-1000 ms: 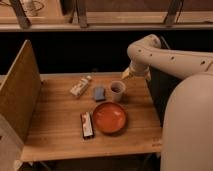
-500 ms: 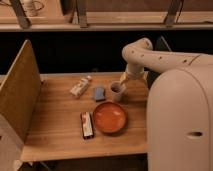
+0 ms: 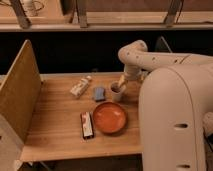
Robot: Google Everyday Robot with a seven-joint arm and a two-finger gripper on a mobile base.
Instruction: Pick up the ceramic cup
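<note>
The ceramic cup point(image 3: 117, 92) is small, greyish-beige with a dark inside. It stands upright on the wooden table point(image 3: 55, 125), just behind the orange-red bowl point(image 3: 109, 117). My white arm reaches in from the right and bends down over the cup. The gripper point(image 3: 121, 83) is right at the cup's far rim, at or just above it.
A blue sponge-like block point(image 3: 99, 93) lies left of the cup. A small white bottle point(image 3: 80, 86) lies further left. A dark and red snack bar point(image 3: 87, 125) lies left of the bowl. A wooden side panel point(image 3: 19, 92) stands along the table's left edge.
The arm has moved further down. The gripper has come down closer to the cup's rim. The arm's white body fills more of the right side.
</note>
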